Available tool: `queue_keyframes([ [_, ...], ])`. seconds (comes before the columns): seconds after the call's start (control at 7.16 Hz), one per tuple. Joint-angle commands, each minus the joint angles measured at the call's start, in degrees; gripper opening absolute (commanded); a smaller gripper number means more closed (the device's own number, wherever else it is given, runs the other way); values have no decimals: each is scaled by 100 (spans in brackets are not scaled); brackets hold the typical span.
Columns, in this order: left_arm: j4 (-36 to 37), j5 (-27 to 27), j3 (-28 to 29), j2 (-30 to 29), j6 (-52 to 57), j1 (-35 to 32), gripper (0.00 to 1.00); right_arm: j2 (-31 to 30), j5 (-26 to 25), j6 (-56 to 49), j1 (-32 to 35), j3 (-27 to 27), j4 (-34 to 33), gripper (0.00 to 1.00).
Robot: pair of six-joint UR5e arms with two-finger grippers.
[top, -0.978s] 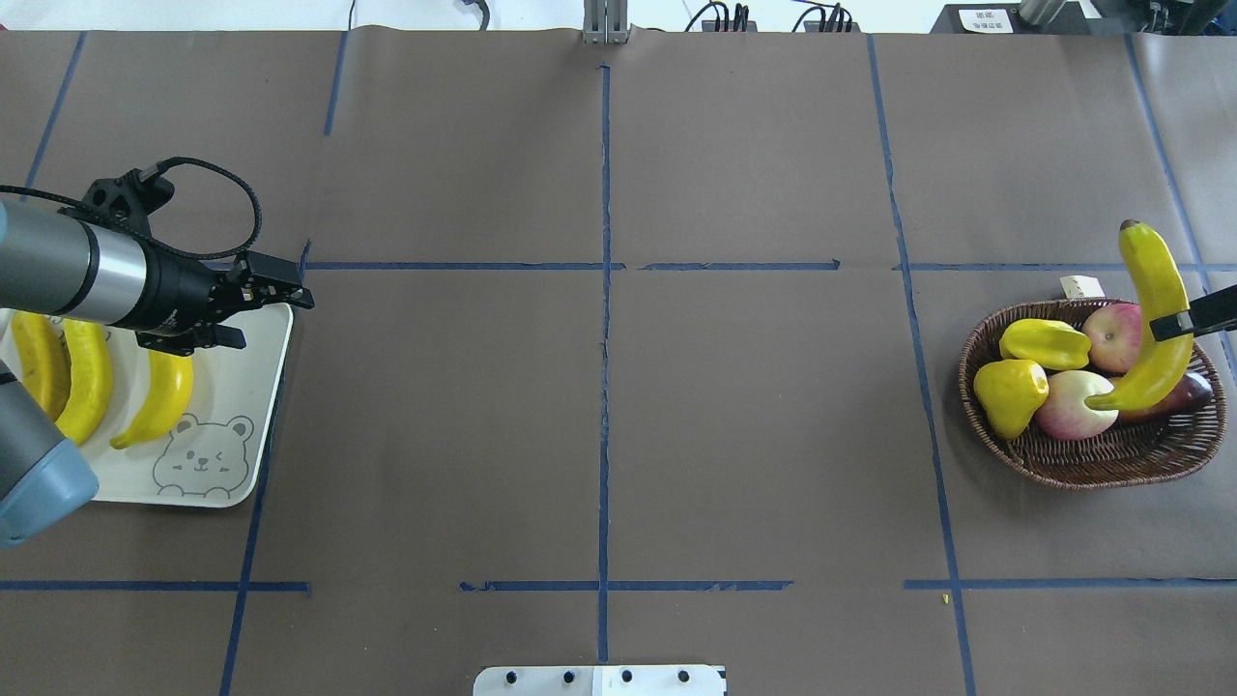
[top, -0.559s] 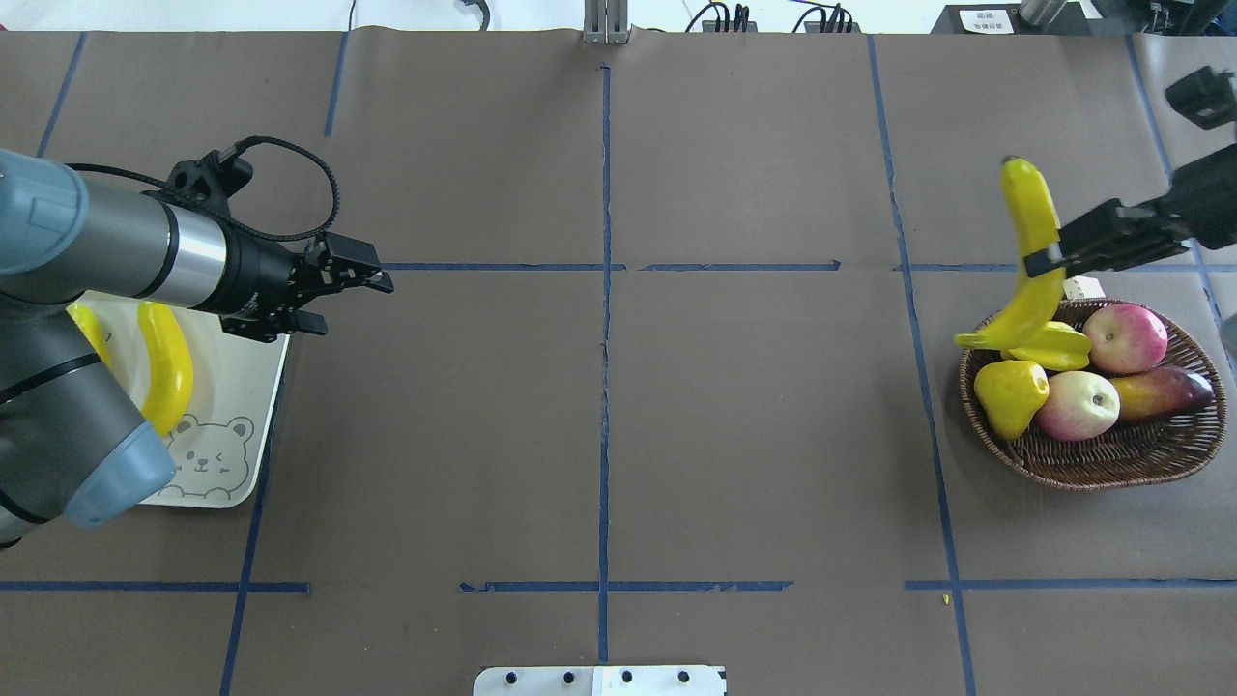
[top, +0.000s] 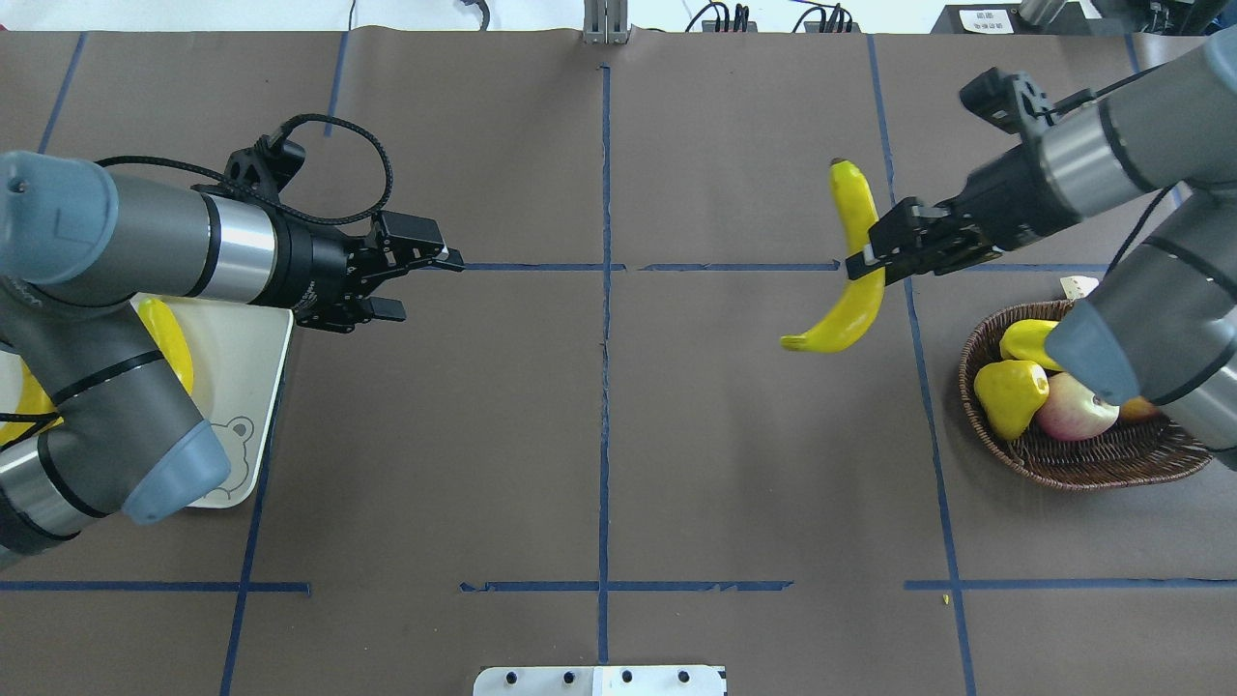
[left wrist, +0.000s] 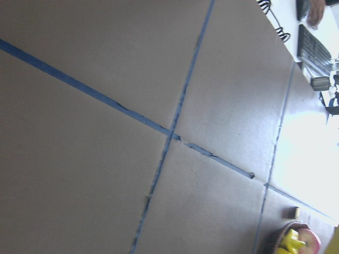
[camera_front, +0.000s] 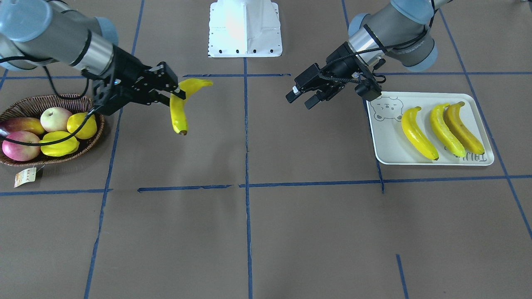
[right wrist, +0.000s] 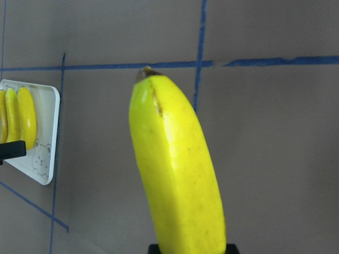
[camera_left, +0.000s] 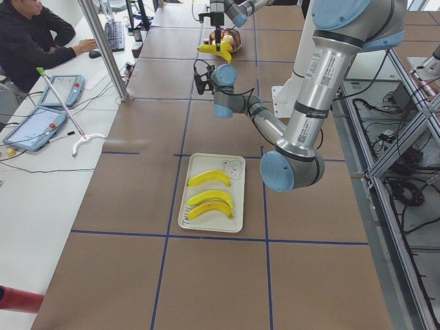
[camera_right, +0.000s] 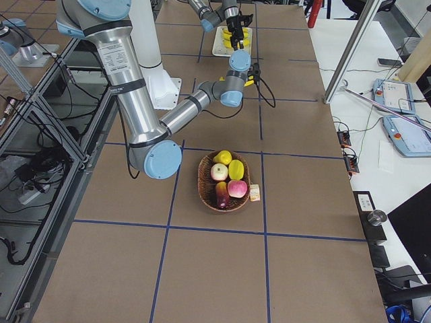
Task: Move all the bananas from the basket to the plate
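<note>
My right gripper (top: 875, 261) (camera_front: 174, 93) is shut on a yellow banana (top: 855, 295) (camera_front: 178, 112) (right wrist: 175, 169), held in the air to the left of the wicker basket (top: 1111, 464) (camera_front: 25, 104). My left gripper (top: 420, 283) (camera_front: 300, 101) is open and empty, hovering just right of the plate (camera_front: 388, 141) (top: 246, 387). Three bananas (camera_front: 417, 133) lie side by side on the plate. In the overhead view my left arm covers most of them. The right wrist view shows the held banana up close and the plate (right wrist: 45, 153) far to the left.
The basket holds two apples (camera_front: 54, 118), a starfruit (camera_front: 60, 143), a yellow pear-like fruit (camera_front: 81, 124) and a mango (camera_front: 20, 124). Its paper tag (camera_front: 25, 176) lies on the table. The white robot base (camera_front: 245, 29) stands between the arms. A person (camera_left: 34, 41) sits at a side desk.
My right gripper carried the banana up out of the basket and leftward toward the table's middle. My left arm swung right, away from the plate, with its gripper still open.
</note>
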Motion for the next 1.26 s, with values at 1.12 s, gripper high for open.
queue_keyframes([
  [1.12,-188,403,428,-925,-338,748,99,605,-1229,425,-1235,165,-10,0],
])
